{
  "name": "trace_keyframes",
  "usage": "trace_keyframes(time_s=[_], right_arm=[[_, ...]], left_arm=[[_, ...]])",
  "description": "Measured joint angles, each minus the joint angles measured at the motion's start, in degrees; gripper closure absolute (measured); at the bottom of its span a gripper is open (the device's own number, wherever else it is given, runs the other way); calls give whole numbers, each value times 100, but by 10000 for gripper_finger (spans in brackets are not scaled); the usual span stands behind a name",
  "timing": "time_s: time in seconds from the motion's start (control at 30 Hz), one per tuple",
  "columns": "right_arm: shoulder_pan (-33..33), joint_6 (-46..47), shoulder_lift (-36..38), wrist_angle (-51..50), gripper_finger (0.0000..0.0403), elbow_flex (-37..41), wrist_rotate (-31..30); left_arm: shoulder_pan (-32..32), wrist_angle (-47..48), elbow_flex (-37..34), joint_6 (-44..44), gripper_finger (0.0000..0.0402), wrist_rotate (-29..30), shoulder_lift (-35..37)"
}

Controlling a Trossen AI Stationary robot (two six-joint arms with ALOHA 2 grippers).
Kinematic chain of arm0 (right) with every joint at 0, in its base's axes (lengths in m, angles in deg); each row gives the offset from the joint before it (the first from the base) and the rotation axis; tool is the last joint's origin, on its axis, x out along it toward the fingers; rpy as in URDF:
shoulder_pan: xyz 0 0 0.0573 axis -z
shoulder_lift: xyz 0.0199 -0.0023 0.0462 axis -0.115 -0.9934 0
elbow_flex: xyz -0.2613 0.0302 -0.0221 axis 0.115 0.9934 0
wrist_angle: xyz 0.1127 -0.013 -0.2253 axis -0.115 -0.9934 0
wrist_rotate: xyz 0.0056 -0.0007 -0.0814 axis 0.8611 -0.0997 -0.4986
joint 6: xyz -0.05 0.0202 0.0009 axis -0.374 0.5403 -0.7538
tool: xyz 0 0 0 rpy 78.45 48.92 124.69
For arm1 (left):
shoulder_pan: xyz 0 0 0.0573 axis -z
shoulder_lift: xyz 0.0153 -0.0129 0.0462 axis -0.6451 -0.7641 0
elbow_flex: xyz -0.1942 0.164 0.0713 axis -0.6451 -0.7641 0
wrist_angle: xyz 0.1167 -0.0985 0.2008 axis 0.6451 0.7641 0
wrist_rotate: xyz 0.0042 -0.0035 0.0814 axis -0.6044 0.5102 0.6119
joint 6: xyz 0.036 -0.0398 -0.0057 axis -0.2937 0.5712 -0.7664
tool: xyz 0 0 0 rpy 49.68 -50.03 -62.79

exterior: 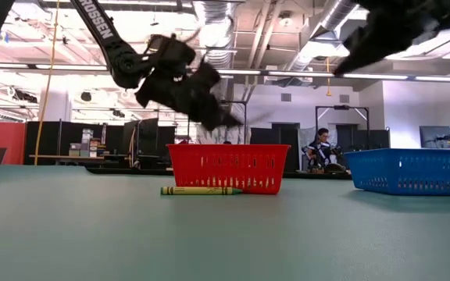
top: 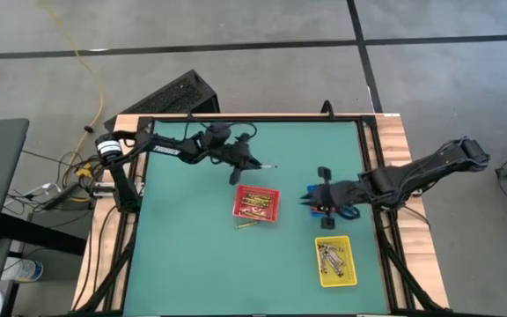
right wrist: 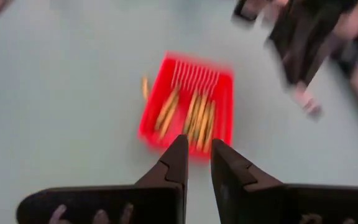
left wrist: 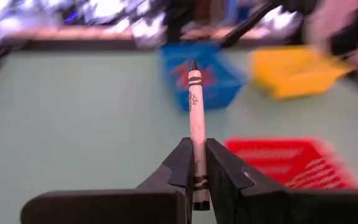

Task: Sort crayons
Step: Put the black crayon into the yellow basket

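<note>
My left gripper (top: 255,164) hangs above the table just beyond the red tray (top: 256,203) and is shut on a white-grey crayon (left wrist: 195,106) with a dark tip. The red tray holds several orange-yellow crayons (right wrist: 191,112). One yellowish crayon (exterior: 198,190) lies flat on the table by the tray's near side. My right gripper (top: 315,194) hovers over the blue tray (exterior: 408,172), facing the red tray. Its fingers (right wrist: 178,163) stand slightly apart with nothing between them. My left gripper pinches the crayon's back end (left wrist: 196,163) between its two fingers. The crayon lies along the fingers and sticks out past their tips, its dark tip (top: 272,165) toward the table's right side. It is lifted clear of the table, about level.
A yellow tray (top: 336,261) with several grey crayons stands at the near right. The green table's left half is bare mat. Wooden borders and black rails frame the table. A person sits far off in the room behind.
</note>
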Motion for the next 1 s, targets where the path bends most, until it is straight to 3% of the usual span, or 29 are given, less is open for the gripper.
trace_keyframes(time_s=[0.1,0.2,0.63,0.77,1.0], right_arm=[[83,-795,0,1217,340,276,-123],[184,-1305,0,2085,340,458,-126],[558,-1518,-210,2473,330,467,-111],[634,-1583,-418,2519,290,476,-75],[747,-1809,-675,2750,182,473,-110]], left_arm=[[124,-663,-2,428,384,-656,-18],[288,-1025,-2,627,384,-825,-17],[595,-1123,-2,563,384,-904,-22],[593,-1107,-2,548,384,-900,-22],[593,-1086,-4,546,384,-902,-24]])
